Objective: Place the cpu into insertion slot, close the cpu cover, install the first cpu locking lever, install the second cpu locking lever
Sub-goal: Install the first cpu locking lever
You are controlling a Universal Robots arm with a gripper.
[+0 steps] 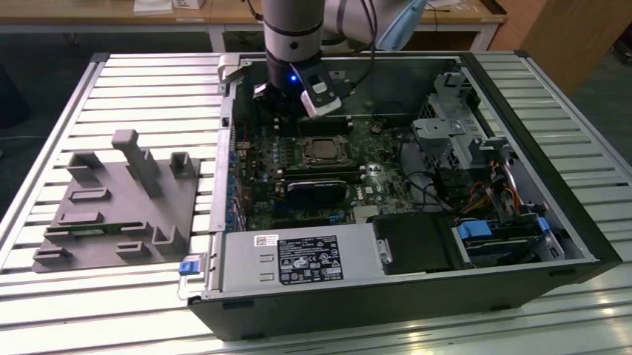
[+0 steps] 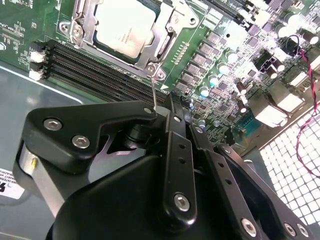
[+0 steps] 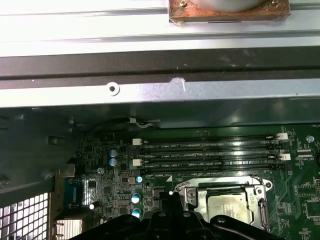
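The cpu, a flat square chip with a dull silver-grey top, sits in the insertion slot on the green board inside the open case on the slatted tabletop. The cpu cover, a thin silver frame, lies flat around it, the chip showing through its window. A thin wire lever rises from the socket's corner to the tip of the black pincer; the pincer is closed.

Bright light glares off the slatted table, while the computer case lies dim and shadowed inside.
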